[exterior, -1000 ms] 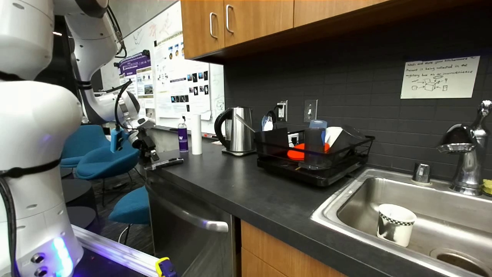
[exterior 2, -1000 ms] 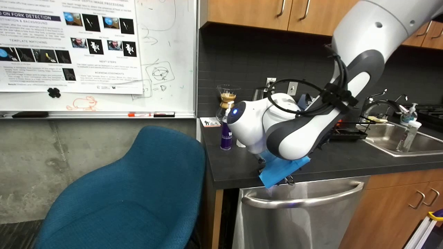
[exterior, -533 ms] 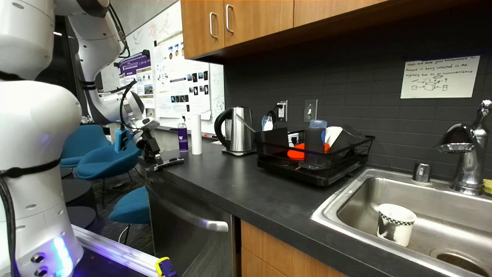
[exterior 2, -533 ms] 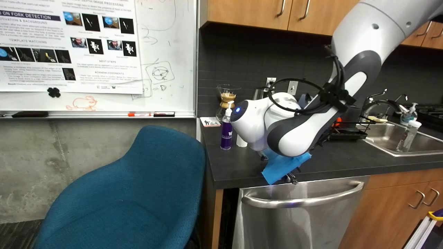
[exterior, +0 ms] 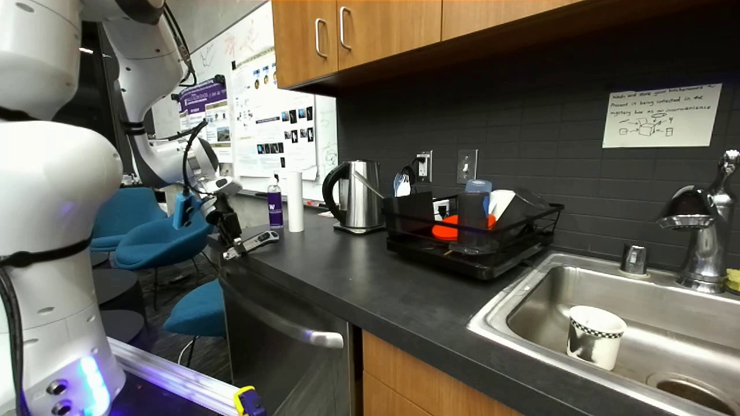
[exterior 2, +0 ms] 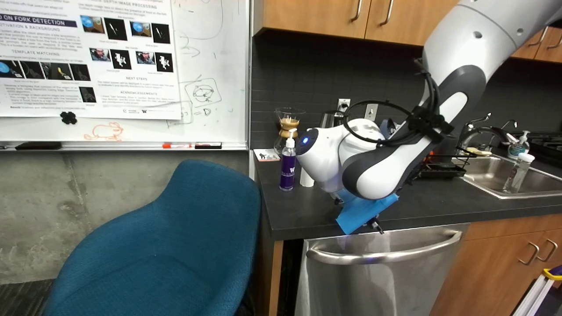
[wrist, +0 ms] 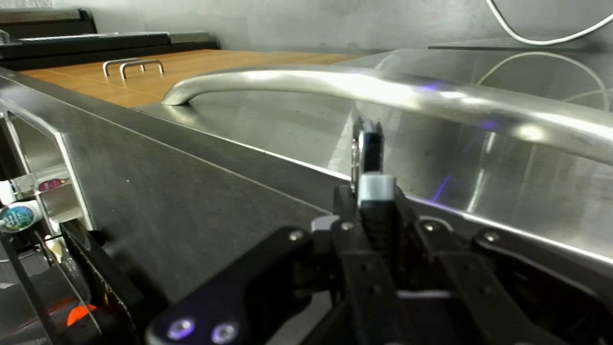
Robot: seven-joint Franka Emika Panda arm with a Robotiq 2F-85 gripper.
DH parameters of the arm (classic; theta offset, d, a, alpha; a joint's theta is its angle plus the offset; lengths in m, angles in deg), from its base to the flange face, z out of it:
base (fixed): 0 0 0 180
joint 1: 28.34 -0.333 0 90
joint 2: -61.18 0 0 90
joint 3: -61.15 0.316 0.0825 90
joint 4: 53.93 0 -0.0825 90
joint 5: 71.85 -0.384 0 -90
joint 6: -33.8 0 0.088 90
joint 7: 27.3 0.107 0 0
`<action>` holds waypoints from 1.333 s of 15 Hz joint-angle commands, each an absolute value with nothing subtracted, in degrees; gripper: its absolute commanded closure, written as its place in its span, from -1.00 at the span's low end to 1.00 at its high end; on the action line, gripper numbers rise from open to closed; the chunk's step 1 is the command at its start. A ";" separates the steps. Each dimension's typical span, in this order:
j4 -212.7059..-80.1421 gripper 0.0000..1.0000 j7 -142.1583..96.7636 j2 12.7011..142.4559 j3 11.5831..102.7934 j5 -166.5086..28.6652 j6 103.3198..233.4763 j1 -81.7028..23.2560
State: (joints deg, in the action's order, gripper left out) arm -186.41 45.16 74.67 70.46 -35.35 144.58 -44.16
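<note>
A dark tiled wall and wood cabinets (exterior: 370,34) frame a black tabletop (exterior: 370,277), with a sink (exterior: 494,326) let into it and a blue chair (exterior 2: 175,245) beside its far end. Under the front edge, close to the chair-end corner, is a steel dishwasher (exterior 2: 373,285) with a bar handle (wrist: 311,80).

Along that stretch of front edge sits a slim grey-and-black tool (exterior: 258,240), tilted; its exact kind is unclear. The fingers (wrist: 352,242) are clenched on it, drawn close from both sides, and in the wrist view it shows nearly edge-on between them. Whether it also touches the tabletop cannot be told.

The tool looks light, stiff and sturdy, probably metal with hard plastic, so a firm squeeze should not harm it. Its smooth, narrow body may well slip or roll. The best hold is likely across its thin width, mid-length, on the broad faces; the present one seems nearer one end, so the longer part could swing.

A bottle (exterior: 275,208) and a white roll (exterior: 295,202) stand by the end edge, and a kettle (exterior: 365,202) near the back edge.
</note>
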 commanded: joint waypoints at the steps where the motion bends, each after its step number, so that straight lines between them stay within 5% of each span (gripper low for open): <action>1: -190.27 0.91 43.34 70.52 70.50 -37.19 148.23 -42.94; 20: -202.05 0.91 20.63 45.53 70.67 -66.14 159.33 -40.88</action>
